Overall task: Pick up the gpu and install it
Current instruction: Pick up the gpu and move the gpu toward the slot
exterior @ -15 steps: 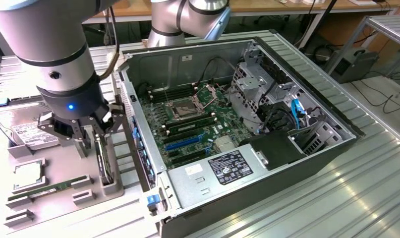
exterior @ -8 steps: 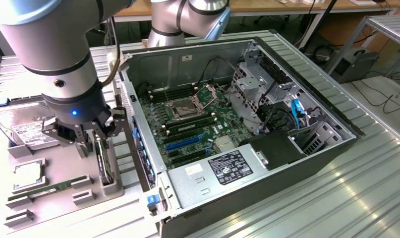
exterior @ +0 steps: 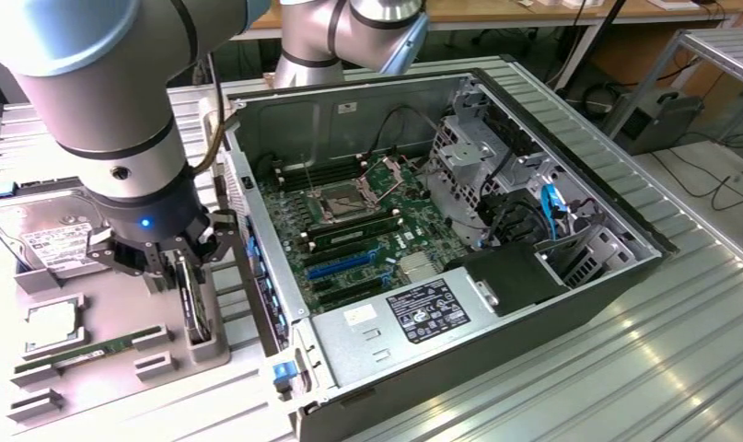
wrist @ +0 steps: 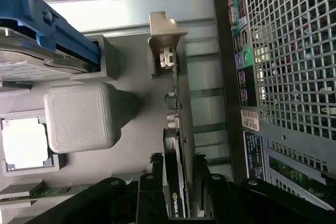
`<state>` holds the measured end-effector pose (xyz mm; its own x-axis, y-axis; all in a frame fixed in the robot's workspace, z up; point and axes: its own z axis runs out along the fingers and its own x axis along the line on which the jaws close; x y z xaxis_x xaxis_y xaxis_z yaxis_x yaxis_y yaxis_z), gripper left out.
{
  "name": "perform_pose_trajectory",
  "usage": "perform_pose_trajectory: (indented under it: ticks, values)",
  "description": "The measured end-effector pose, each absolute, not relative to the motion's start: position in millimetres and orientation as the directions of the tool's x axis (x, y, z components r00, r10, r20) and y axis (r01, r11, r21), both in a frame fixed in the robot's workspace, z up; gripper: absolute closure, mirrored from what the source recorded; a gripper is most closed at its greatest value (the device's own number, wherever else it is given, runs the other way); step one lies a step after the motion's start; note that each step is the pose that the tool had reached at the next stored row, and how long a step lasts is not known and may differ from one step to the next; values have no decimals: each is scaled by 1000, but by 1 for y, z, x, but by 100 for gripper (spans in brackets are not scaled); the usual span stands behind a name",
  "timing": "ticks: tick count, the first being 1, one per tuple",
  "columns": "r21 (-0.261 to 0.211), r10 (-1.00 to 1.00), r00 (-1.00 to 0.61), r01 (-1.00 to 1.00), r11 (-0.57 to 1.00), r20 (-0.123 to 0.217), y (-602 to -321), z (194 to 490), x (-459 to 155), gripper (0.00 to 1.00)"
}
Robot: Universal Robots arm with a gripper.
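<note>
The gpu (exterior: 195,311) is a thin black card standing on edge in a slot of the grey parts holder (exterior: 107,391), to the exterior view's left of the open computer case (exterior: 346,101). My gripper (exterior: 183,276) is lowered over the card's upper edge, with one finger on each side. In the wrist view the gpu (wrist: 178,124) runs away from the gripper (wrist: 177,203), with its metal bracket (wrist: 164,35) at the far end. The black fingers (wrist: 149,198) flank the card closely and look open. The blue expansion slot (exterior: 337,265) on the motherboard is bare.
A silver hard drive (exterior: 42,232) with a white label, a CPU (exterior: 52,318) and a green RAM stick (exterior: 83,354) sit in the same holder. The case's perforated rear panel (wrist: 294,77) stands close beside the card. A grey block (wrist: 81,116) of the holder rises on the card's other side.
</note>
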<state>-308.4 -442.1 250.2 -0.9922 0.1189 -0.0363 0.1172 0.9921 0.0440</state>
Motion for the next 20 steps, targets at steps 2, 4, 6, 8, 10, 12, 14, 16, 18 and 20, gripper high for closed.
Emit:
perform_pose_trajectory:
  ticks: [2, 4, 6, 8, 10, 12, 14, 16, 18, 20]
  values:
    - [44, 119, -992, 117, 992, -38, -442, 247, -308, 64]
    - [44, 119, -992, 117, 992, -38, -442, 246, -309, 64]
    - [44, 119, -992, 117, 992, -39, -442, 246, -309, 64]
    - [45, 119, -992, 117, 992, -40, -442, 245, -309, 64]
    - [45, 119, -992, 117, 992, -40, -441, 245, -309, 64]
    - [44, 119, -992, 117, 992, -40, -440, 244, -309, 64]
    - [45, 119, -992, 117, 992, -41, -439, 244, -311, 64]
    - [45, 119, -992, 117, 992, -41, -439, 243, -311, 64]
    - [45, 119, -992, 117, 992, -41, -439, 243, -311, 64]
    - [45, 119, -992, 117, 992, -41, -439, 244, -311, 64]
